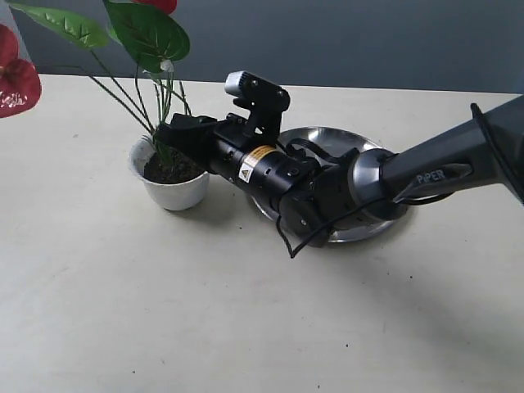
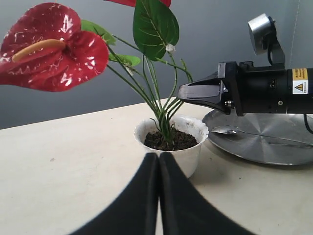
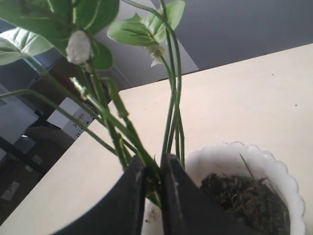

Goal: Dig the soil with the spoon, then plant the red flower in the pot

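Even, soft light throughout; faint shadows fall toward 5 o'clock on the pale beige worktop (image 1: pixel 123 311). Glare streaks the round steel plate (image 2: pixel 274 142). Both wrist views blur up close.

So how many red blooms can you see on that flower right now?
2 in the left wrist view: one large bloom out to the side of the pot, and the edge of a second cut off at the frame's top. Others may lie out of view.

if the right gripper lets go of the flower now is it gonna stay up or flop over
Probably leans: the red flower looks top-heavy, blooms spread wide on thin stems. The soil in the pot looks loose and shallow, likely a weak anchor. The right gripper pinches the stems.
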`<action>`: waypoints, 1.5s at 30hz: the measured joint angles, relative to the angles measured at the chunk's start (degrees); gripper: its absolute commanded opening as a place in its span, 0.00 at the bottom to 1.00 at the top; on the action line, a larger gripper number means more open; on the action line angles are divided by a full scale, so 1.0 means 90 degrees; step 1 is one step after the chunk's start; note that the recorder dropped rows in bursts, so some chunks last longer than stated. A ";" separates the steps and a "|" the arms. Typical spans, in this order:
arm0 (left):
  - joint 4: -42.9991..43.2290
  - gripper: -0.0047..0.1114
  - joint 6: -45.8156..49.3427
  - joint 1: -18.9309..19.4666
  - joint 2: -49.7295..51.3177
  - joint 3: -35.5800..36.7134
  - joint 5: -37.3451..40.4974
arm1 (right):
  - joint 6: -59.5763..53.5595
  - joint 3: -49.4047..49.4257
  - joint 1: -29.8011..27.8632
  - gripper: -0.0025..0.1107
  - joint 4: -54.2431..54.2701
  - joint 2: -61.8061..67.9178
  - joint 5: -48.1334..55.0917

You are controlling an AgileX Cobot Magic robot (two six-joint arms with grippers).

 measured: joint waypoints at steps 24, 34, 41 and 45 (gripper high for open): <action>0.0000 0.05 0.0000 0.0000 0.0000 0.0000 0.0000 | -0.0191 -0.0062 0.0000 0.02 -0.0158 -0.0261 0.0990; 0.0000 0.05 0.0000 0.0000 0.0000 0.0000 0.0000 | -0.0203 -0.0062 0.0000 0.02 -0.0272 -0.0345 0.1305; 0.0000 0.05 0.0000 0.0000 0.0000 0.0000 0.0000 | -0.0203 -0.0062 0.0000 0.02 -0.0287 -0.0345 0.1321; 0.0000 0.05 0.0000 0.0000 0.0000 0.0000 0.0000 | -0.0216 -0.0062 0.0000 0.11 -0.0405 -0.0345 0.1321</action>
